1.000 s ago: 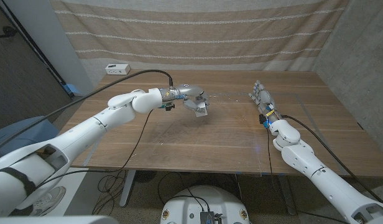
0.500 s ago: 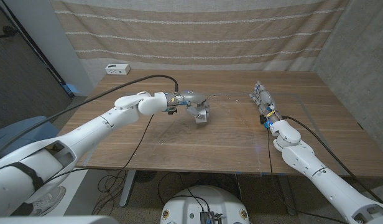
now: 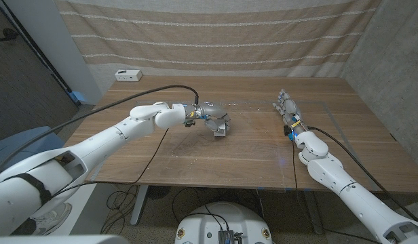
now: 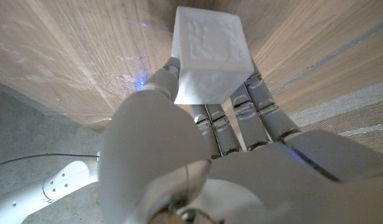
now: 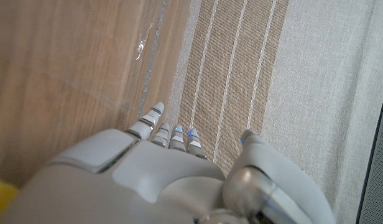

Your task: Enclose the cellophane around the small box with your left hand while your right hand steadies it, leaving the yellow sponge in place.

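My left hand (image 3: pixel 210 116) grips the small pale box (image 3: pixel 221 129) just above the table (image 3: pixel 195 152), left of its middle. In the left wrist view the box (image 4: pixel 210 50) is pinched between thumb and fingers (image 4: pixel 253 99) over the wood. The clear cellophane (image 3: pixel 247 106) lies on the table and shows as faint glints right of the box, also as a shiny crease (image 5: pixel 142 45) ahead of my right hand. My right hand (image 3: pixel 286 107) stands at the right side with straight fingers, holding nothing, well apart from the box. A yellow patch, likely a label (image 5: pixel 0 190), sits on that wrist.
A small white device (image 3: pixel 127 74) sits at the back left corner. A striped cloth (image 3: pixel 216 34) hangs behind the table. A black cable (image 3: pixel 127 95) runs along my left arm.
My left hand has carried the box slightly right and down toward the tabletop. My right hand has stayed where it was.
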Action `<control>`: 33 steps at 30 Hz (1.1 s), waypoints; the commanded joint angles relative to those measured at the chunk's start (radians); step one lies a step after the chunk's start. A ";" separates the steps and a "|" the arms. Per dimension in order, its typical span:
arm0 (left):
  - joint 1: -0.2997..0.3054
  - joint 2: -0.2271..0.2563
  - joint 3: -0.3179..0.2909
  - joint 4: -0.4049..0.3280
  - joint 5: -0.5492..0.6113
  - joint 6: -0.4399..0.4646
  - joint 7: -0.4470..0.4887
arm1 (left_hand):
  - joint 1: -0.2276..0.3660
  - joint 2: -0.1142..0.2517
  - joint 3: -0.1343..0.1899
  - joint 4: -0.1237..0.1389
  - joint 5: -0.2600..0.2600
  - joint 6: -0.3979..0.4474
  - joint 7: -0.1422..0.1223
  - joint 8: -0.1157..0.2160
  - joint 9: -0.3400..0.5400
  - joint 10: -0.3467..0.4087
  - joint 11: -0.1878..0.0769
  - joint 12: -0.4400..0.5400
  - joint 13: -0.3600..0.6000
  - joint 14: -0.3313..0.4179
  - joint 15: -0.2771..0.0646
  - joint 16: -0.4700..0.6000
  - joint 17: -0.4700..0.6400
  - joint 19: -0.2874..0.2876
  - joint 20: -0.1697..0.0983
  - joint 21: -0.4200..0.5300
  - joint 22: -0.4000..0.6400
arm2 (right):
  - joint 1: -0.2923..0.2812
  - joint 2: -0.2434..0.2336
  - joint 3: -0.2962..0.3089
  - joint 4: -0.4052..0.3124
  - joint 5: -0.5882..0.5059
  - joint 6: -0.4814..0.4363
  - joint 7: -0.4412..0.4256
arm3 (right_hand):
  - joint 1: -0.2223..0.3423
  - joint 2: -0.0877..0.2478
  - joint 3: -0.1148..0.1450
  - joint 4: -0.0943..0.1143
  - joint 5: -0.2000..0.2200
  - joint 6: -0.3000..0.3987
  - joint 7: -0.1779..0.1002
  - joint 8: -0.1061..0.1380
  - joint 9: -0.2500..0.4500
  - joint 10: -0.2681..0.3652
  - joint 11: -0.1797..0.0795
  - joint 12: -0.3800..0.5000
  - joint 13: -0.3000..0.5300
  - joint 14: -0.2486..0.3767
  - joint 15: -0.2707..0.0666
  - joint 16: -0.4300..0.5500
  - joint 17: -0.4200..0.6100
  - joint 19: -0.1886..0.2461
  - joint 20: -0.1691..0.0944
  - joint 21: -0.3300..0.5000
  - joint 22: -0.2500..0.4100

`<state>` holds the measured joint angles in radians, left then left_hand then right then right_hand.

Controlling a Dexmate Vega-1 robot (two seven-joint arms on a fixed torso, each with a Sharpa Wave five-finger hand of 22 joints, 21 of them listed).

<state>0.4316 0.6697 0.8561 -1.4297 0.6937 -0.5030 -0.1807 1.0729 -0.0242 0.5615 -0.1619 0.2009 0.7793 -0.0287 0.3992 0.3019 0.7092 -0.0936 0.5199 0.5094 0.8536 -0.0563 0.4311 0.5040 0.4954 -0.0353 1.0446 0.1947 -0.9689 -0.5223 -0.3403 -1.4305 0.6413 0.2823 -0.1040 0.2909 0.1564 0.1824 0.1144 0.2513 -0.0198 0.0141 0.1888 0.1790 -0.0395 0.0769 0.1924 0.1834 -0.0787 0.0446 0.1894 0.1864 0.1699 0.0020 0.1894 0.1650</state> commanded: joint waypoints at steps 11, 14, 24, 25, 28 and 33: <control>-0.058 0.011 0.061 -0.107 0.104 0.119 -0.243 | -0.056 0.091 -0.090 0.046 -0.009 -0.236 -0.047 -0.152 -0.051 -0.222 0.043 -0.195 -0.076 -0.263 -0.066 -0.173 -0.109 -0.249 0.099 -0.075 -0.018 | 0.013 0.001 0.005 0.019 0.006 0.009 0.015 | 0.000 -0.011 0.006 0.000 -0.002 0.003 -0.002 0.000 0.004 0.004 0.006 0.002 0.004 0.000 0.004 0.004 0.002 0.008 0.003 0.003 0.006; -0.056 0.018 0.059 -0.126 0.111 0.128 -0.259 | -0.087 0.072 -0.109 0.047 -0.011 -0.276 -0.062 -0.176 -0.061 -0.247 0.041 -0.217 -0.085 -0.316 -0.055 -0.195 -0.121 -0.278 0.103 -0.091 -0.018 | 0.014 0.001 0.005 0.021 0.007 0.010 0.018 | 0.000 -0.011 0.006 0.000 -0.002 0.003 -0.002 0.000 0.004 0.004 0.006 0.002 0.004 0.000 0.005 0.004 0.002 0.009 0.003 0.003 0.006; -0.009 0.048 -0.013 -0.190 0.055 0.182 -0.217 | -0.200 0.072 -0.172 0.064 -0.009 -0.567 -0.078 -0.234 -0.100 -0.442 0.073 -0.321 -0.126 -0.549 0.028 -0.247 -0.174 -0.387 0.161 -0.169 -0.018 | 0.015 -0.004 0.004 0.019 0.005 0.010 0.023 | 0.000 -0.011 0.007 0.000 -0.003 0.003 -0.003 0.000 0.004 0.004 0.007 0.002 0.004 0.000 0.008 0.004 0.002 0.009 0.004 0.003 0.006; 0.000 0.053 -0.025 -0.200 0.053 0.190 -0.196 | -0.207 0.075 -0.175 0.063 -0.008 -0.589 -0.083 -0.232 -0.103 -0.464 0.079 -0.327 -0.130 -0.567 0.033 -0.247 -0.181 -0.400 0.164 -0.178 -0.019 | 0.015 -0.005 0.004 0.020 0.002 0.012 0.023 | 0.000 -0.011 0.007 -0.001 -0.003 0.003 -0.003 0.000 0.004 0.004 0.008 0.002 0.004 0.000 0.008 0.004 0.002 0.009 0.004 0.003 0.006; 0.030 0.067 -0.061 -0.229 0.045 0.214 -0.137 | -0.229 0.080 -0.183 0.069 -0.008 -0.635 -0.093 -0.231 -0.107 -0.504 0.068 -0.334 -0.138 -0.604 0.049 -0.250 -0.191 -0.429 0.169 -0.197 -0.019 | 0.013 -0.009 0.003 0.014 -0.002 0.010 0.021 | 0.002 -0.012 0.008 -0.002 -0.003 0.003 -0.003 0.000 0.004 0.004 0.009 0.002 0.004 0.001 0.010 0.004 0.002 0.010 0.005 0.003 0.006; 0.078 0.089 -0.117 -0.266 0.017 0.247 -0.054 | -0.246 0.084 -0.188 0.075 -0.008 -0.649 -0.094 -0.228 -0.108 -0.508 0.068 -0.330 -0.142 -0.617 0.051 -0.248 -0.196 -0.440 0.173 -0.206 -0.019 | 0.010 -0.013 0.001 0.005 -0.010 0.007 0.014 | 0.008 -0.013 0.011 -0.008 -0.003 0.006 -0.006 0.001 0.003 0.005 0.010 0.003 0.004 0.001 0.011 0.003 0.000 0.010 0.006 0.003 0.005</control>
<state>0.4319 0.7184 0.8354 -1.6170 0.7503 -0.3212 -0.3589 0.8354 0.0594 0.3770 -0.0894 0.1922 0.1322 -0.1222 0.1685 0.1909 0.2013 -0.0236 0.1883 0.3662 0.2426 -0.0019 0.1870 0.3061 0.0633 0.1323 0.8423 0.1767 -0.9548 -0.5271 -0.3366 -1.4124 0.6444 0.2913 -0.0838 0.2901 0.1498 0.1867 0.1102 0.2513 -0.0160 0.0104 0.1888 0.1790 -0.0395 0.0769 0.1924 0.1834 -0.0733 0.0501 0.1895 0.1863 0.1735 0.0055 0.1894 0.1650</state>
